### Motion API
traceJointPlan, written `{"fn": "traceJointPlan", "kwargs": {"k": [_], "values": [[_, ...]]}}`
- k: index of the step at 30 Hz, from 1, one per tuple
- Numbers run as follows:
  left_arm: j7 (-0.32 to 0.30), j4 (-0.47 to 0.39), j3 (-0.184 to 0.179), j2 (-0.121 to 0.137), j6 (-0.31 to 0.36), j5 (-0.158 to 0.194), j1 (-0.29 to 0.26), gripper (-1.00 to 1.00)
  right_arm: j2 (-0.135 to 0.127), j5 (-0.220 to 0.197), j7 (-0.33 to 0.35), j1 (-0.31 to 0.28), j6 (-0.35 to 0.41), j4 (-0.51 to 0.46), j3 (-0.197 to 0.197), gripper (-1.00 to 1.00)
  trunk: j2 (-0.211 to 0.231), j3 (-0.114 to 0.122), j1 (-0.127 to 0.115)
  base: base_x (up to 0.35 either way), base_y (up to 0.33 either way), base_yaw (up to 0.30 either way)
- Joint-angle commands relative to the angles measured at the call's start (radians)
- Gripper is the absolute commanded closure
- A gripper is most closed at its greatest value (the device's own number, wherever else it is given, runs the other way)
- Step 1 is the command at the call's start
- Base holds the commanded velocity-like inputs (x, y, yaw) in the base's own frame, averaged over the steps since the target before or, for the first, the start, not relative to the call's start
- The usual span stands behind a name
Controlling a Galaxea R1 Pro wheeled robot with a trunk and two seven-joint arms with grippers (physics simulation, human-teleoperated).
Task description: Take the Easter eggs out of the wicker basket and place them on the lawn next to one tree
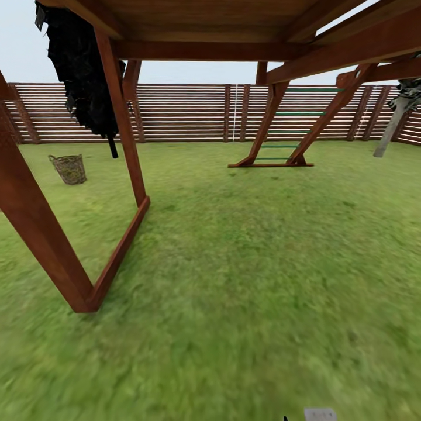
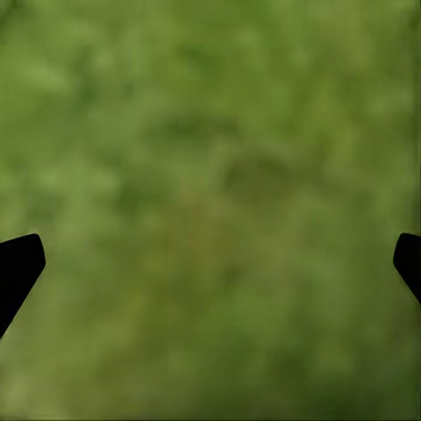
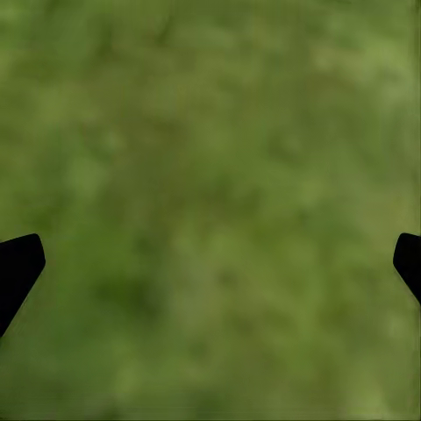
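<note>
I stand under a wooden play structure (image 1: 117, 146) on the lawn (image 1: 251, 263), looking out across the garden toward the brown slat fence (image 1: 187, 114). The wicker basket (image 1: 69, 169) sits upright on the grass beyond the structure's near frame, seen through the gap between its slanted posts and well short of the fence. Its weave is open and brownish, but from here it is too small and too far for me to tell whether anything lies inside it. A dark, black-trunked tree (image 1: 88, 82) hangs behind the post just beside the basket, closer to the fence. On the other side of the structure a ladder with green rungs (image 1: 289, 134) leans between two braces, its foot resting on the grass before the fence. Further out past the ladder, near the fence, a tree (image 1: 393, 128) with a pale grey, tilted trunk and mottled leaves shows at the frame's edge. My left gripper (image 2: 210, 263) points down at blurred grass, its two black fingertips (image 2: 17, 267) set wide apart with nothing between them. My right gripper (image 3: 210, 263) is the same: fingertips (image 3: 17, 267) spread far apart over bare green grass, grasping nothing. A small grey part of my own body (image 1: 320, 414) shows low in the head view.
</note>
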Motion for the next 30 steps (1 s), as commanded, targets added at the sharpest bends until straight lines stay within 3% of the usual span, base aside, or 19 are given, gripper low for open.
{"fn": "traceJointPlan", "kwargs": {"k": [1,30], "values": [[0.008,0.000,-0.006,0.001,-0.003,-0.002,0.000,-1.00,0.000,0.001,-0.003,0.000,-0.003,0.001,0.001,-1.00,0.000,-0.001,0.000,0.335,-0.011,0.000],[0.008,0.005,-0.006,0.001,-0.003,-0.002,0.000,-1.00,0.000,0.004,-0.001,0.000,-0.003,0.001,0.001,-1.00,0.000,-0.001,0.000,0.335,-0.001,0.000]]}}
